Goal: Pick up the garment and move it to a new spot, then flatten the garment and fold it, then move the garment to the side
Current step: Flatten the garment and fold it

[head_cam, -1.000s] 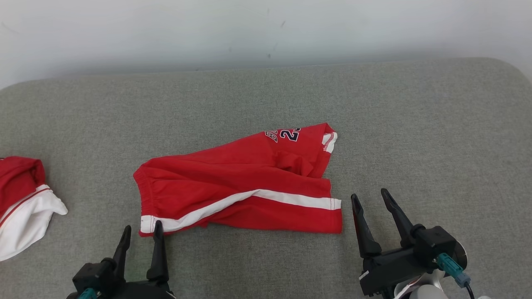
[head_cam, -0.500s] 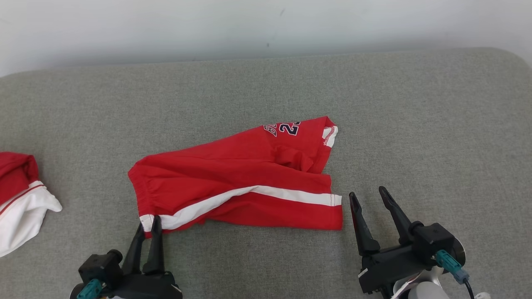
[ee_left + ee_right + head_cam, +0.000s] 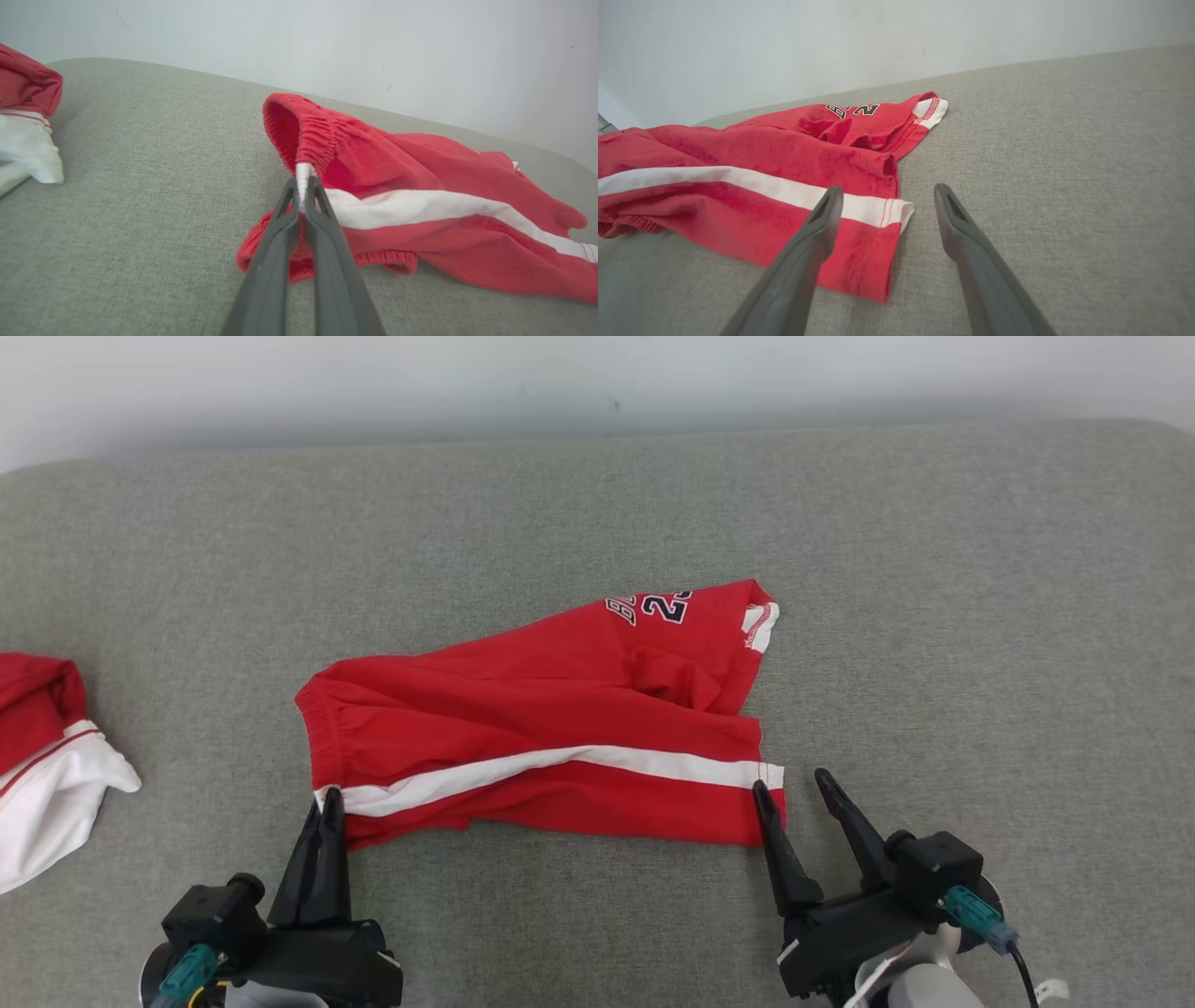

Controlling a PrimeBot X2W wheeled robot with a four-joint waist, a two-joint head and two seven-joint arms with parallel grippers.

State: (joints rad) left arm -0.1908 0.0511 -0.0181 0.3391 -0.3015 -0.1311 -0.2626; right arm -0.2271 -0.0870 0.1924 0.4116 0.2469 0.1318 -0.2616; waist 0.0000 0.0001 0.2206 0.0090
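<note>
- The left gripper has its two dark fingers clenched together on the red shorts. They pinch the corner where the white side stripe meets the elastic waistband.
- In the left wrist view that pinched corner is raised a little. The gathered waistband stands up in a loop just past the fingertips, and the rest of the cloth lies on the surface.
- The right gripper has its fingers spread apart and holds nothing. It sits at the opposite end of the shorts, at the leg hem.
- In the right wrist view one finger lies over the hem's red and white corner and the other over bare surface beside it. Whether either tip touches cloth or surface is hard to judge from this angle.
- The shorts lie crumpled near the middle of the grey fabric surface, with the waistband toward the robot's left and the leg openings toward its right.
- The farther leg is folded and bunched, and dark printed lettering shows near its white-trimmed hem.
- A second garment, red and white, lies bunched well apart at the far left edge of the surface.
- A pale wall runs behind the surface.
</note>
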